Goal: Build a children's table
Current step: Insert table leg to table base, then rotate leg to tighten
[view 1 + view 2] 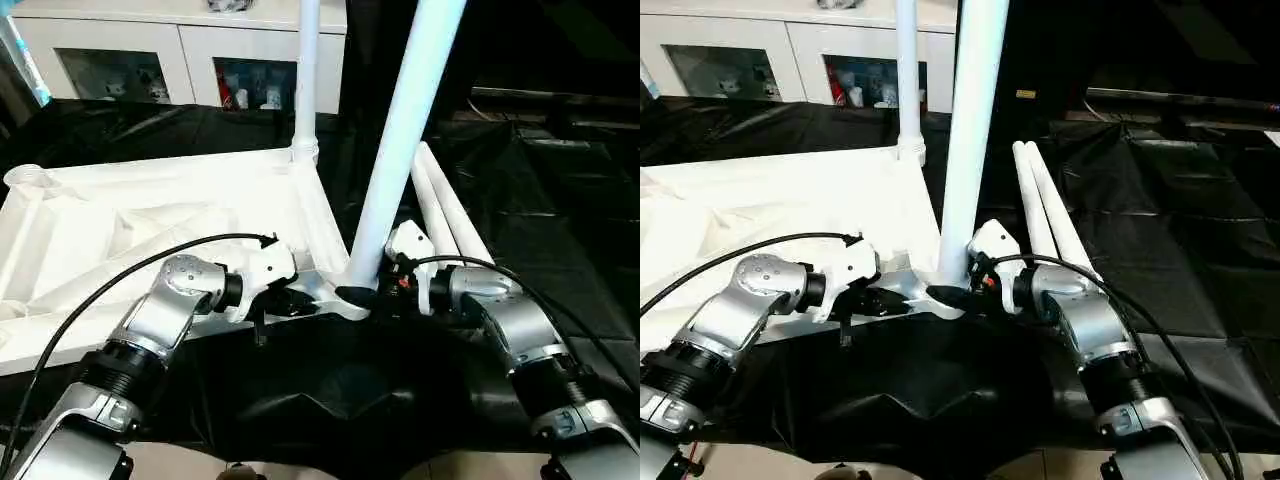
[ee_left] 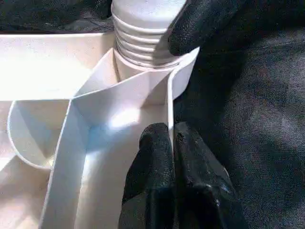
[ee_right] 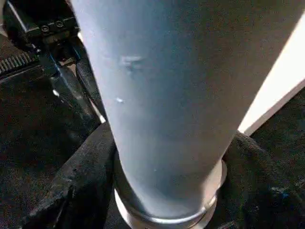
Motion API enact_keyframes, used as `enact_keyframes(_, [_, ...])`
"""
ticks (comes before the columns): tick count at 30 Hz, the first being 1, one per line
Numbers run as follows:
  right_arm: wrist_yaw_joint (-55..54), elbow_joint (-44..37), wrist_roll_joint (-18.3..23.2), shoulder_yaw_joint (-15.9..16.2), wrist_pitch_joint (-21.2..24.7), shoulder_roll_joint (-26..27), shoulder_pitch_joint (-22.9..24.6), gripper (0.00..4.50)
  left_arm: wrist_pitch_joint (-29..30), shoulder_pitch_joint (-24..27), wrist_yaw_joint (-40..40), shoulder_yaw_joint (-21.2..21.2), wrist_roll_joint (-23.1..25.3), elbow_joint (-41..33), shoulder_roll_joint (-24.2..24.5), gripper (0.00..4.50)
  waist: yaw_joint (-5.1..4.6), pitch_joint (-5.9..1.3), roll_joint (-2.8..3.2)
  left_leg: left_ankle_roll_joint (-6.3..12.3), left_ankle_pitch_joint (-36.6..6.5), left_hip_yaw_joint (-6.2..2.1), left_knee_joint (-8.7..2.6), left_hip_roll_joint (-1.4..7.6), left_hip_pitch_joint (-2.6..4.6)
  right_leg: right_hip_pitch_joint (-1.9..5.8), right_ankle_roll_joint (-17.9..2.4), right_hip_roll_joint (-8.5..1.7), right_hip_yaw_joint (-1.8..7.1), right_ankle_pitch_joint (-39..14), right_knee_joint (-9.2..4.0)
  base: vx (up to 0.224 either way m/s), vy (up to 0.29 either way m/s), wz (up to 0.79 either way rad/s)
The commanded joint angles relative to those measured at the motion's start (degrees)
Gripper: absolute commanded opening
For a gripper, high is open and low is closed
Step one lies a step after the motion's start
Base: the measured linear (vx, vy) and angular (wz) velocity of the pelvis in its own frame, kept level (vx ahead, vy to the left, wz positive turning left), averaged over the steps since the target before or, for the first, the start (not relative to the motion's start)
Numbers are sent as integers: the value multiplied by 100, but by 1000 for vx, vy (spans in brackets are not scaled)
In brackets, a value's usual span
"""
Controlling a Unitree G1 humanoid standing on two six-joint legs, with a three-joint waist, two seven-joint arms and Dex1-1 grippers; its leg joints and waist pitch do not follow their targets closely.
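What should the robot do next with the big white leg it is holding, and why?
Probably keep twisting the leg down into the corner socket. Its screw threads still show above the socket, so it looks only partly in. The right gripper wraps the leg's base, and the left gripper pinches the tabletop wall to steady it.

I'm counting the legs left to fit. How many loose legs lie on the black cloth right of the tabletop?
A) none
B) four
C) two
C: two loose legs lie side by side on the black cloth, beside the tabletop, where two more legs already stand in corner sockets.
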Motion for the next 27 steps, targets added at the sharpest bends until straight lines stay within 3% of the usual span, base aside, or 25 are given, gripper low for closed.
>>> enact_keyframes(1, [-292,151,-69,3,151,114,67,270,200,-73,273,48,-44,31,-179,0,-25,-366,-9,209,-1039,-42,-322,250,78,333,-1024,-443,340,-1279,-344,0,0,0])
enact_keyframes(3, [-578,338,-93,-75,215,246,34,270,326,-166,529,127,-37,154,-318,0,-35,-352,-8,161,-1235,-40,-325,239,98,313,-922,-452,341,-1703,-397,0,0,0])
enact_keyframes(5, [-1430,859,-95,-321,393,719,-99,270,613,-485,1280,329,-7,552,-775,0,-61,-317,-9,43,-1485,-47,-337,224,138,275,-827,-442,331,-2192,-456,0,0,0])
enact_keyframes(6, [-1553,929,-79,-365,421,798,-125,270,667,-535,1390,350,4,610,-843,0,-67,-314,-17,-28,-1641,-73,-341,206,152,297,-681,-463,298,-2650,-510,0,0,0])
enact_keyframes(9, [-1670,988,-61,-405,457,871,-153,270,709,-583,1516,365,31,671,-903,0,-65,-305,-22,21,-1746,-89,-353,218,164,267,-484,-466,306,-2852,-556,0,0,0])
enact_keyframes(10, [-2017,1269,-18,-511,480,1106,-318,270,786,-745,1914,402,108,872,-1108,0,-87,-302,-28,28,-1800,-83,-351,205,163,264,-449,-463,301,-2951,-569,0,0,0])
enact_keyframes(12, [-2843,1917,28,-729,436,1598,-728,270,928,-1024,2588,477,211,1198,-1520,0,-148,-295,-3,-80,-2000,-96,-327,180,235,209,-432,-452,265,-3260,-607,0,0,0])
enact_keyframes(13, [-2970,2064,13,-739,395,1680,-837,270,909,-1034,2636,440,255,1207,-1562,0,-143,-307,5,-88,-1999,-116,-328,179,230,243,-397,-471,244,-3301,-631,0,0,0])
enact_keyframes(15, [-3056,2184,-23,-770,359,1748,-920,270,893,-1053,2680,415,292,1237,-1596,0,-174,-314,0,-34,-1938,-133,-363,204,159,289,-391,-470,246,-3065,-610,0,0,0])
enact_keyframes(18, [-3208,2464,-256,-698,25,1831,-1089,270,742,-1023,2633,279,411,1228,-1593,0,-209,-338,9,2,-1860,-121,-369,219,153,281,-579,-467,283,-2566,-550,0,0,0])
enact_keyframes(20, [-3149,2469,-200,-746,18,1834,-1105,270,718,-994,2590,258,413,1193,-1570,0,-207,-342,-1,41,-1783,-109,-366,216,143,299,-649,-469,293,-2399,-529,0,0,0])
enact_keyframes(21, [-3100,2461,-143,-791,36,1836,-1110,305,711,-976,2566,251,408,1170,-1556,0,-202,-343,-1,69,-1723,-98,-364,218,143,302,-694,-469,302,-2295,-516,0,0,0])
enact_keyframes(24, [-2946,2540,-100,-876,-28,1806,-1182,342,504,-956,2450,226,437,1217,-1502,0,-193,-348,-2,109,-1653,-91,-364,218,137,316,-744,-471,306,-2228,-505,0,0,0])
enact_keyframes(25, [-2879,2524,-129,-852,-98,1765,-1191,345,440,-931,2381,212,441,1206,-1464,0,-200,-343,-76,127,-1640,-82,-366,224,128,317,-733,-469,302,-2255,-509,0,0,0])
enact_keyframes(27, [-2624,2379,-215,-716,-248,1589,-1155,360,292,-815,2104,159,400,1066,-1342,0,-181,-342,-31,124,-1619,-92,-368,231,127,315,-733,-487,303,-2291,-502,0,0,0])
